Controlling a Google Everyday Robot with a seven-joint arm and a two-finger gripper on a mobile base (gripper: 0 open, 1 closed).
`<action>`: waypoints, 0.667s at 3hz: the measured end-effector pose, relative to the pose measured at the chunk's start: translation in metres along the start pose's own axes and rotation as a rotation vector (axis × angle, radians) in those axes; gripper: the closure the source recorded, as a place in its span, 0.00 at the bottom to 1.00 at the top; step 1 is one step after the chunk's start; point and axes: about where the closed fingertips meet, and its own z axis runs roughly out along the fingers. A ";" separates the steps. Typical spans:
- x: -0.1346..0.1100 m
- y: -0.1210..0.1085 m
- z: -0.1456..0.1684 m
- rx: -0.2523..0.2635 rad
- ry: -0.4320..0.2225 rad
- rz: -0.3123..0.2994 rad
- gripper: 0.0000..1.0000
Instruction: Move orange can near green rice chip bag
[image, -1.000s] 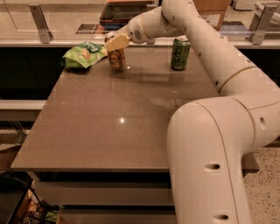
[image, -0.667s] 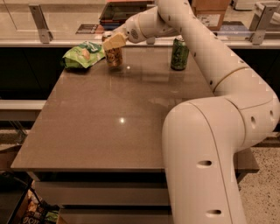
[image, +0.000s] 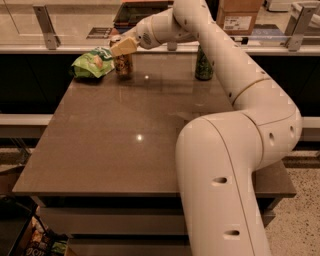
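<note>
The orange can stands upright at the far left of the table, right beside the green rice chip bag, which lies flat on the table's far left corner. My gripper is at the can's upper part, its tan fingers closed around it. The can's top is partly hidden behind the fingers. My white arm reaches in from the right foreground, over the table.
A green can stands at the far right of the brown table, partly behind my arm. A counter ledge with metal rail posts runs behind the table. My arm's base fills the right foreground.
My gripper and the orange can have shifted a little to the left, closer to the green rice chip bag. The green can has not moved.
</note>
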 end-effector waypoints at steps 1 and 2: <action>0.004 0.001 0.008 -0.014 -0.001 0.011 1.00; 0.004 0.001 0.009 -0.014 -0.001 0.012 1.00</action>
